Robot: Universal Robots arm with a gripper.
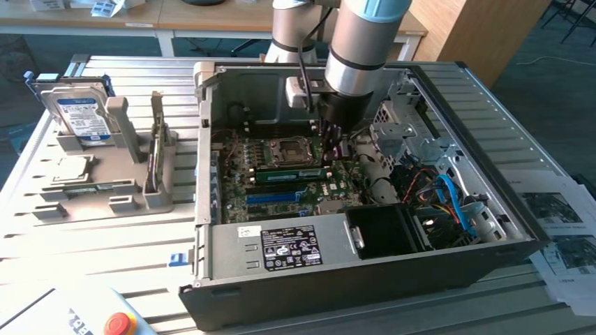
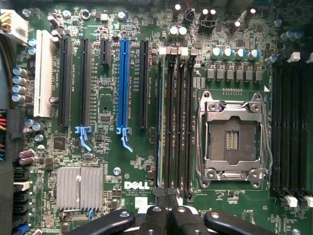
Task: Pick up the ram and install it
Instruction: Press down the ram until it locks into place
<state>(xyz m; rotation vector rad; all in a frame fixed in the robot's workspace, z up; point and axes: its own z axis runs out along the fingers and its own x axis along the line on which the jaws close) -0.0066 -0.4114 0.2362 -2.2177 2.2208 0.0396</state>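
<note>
The ram is a thin green stick standing on edge in a memory slot beside the CPU socket, inside the open computer case. In the wrist view the ram shows edge-on as a pale line along the outermost of the dark slots. My gripper hangs low over the motherboard at one end of that slot. Its black fingertips are shut together over the slot's end, with the gripper right above the ram's tip. Whether they touch it I cannot tell.
A grey fixture on the exterior view's left holds a hard drive and a dark expansion card. Case walls, a drive cage and cables crowd the arm. A red button sits near the front; papers lie on the right.
</note>
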